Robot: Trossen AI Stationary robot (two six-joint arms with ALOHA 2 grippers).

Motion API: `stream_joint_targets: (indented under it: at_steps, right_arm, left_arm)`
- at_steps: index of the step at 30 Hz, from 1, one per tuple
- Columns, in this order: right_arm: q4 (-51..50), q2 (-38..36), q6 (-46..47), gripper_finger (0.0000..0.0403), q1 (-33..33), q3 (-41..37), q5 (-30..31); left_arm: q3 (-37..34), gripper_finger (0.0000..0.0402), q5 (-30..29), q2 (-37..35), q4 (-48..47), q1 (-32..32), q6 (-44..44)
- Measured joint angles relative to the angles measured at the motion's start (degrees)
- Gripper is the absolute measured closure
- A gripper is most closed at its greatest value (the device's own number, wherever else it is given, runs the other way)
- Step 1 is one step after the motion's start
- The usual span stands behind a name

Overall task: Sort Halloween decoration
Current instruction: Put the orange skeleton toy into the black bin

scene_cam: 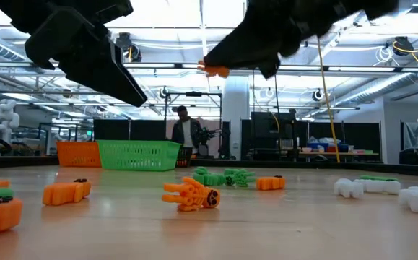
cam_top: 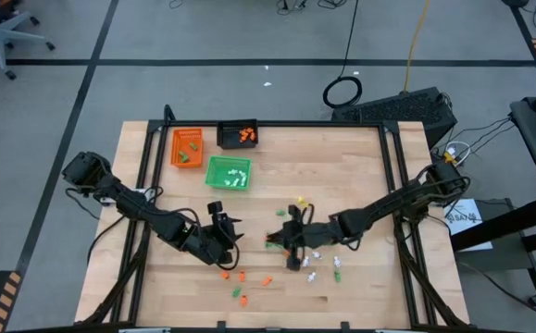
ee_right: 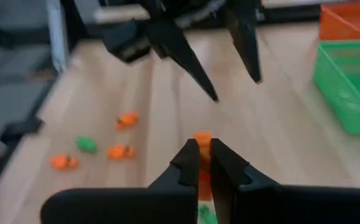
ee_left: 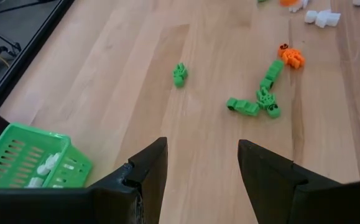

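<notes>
Orange piece (ee_right: 202, 138) pinched in right gripper (ee_right: 204, 155), airborne.

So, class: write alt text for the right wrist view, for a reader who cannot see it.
The right gripper is shut on a tiny orange piece above a wooden table. Beyond it hang the left gripper's open fingers, loose orange and green pieces lie scattered, and a green tray sits beside an orange one.

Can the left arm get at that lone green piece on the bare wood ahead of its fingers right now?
Probably yes. The left gripper is open and holds nothing, and the lone green piece lies on bare table ahead of it, with nothing between them.
</notes>
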Motion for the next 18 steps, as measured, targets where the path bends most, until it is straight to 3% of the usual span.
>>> stream_joint_targets:
  at_steps: [6, 18]
  right_arm:
    - [21.6, 0.3, -1.4, 0.0403, 0.4, -9.2, 4.4]
    - [23.6, 0.4, -6.3, 0.0403, 0.3, -9.8, 4.2]
  left_arm:
    - [0.0, 0.0209, 0.0, 0.0, 1.6, -0.2, 0.2]
    - [0.0, 0.0209, 0.0, 0.0, 2.5, -0.4, 0.3]
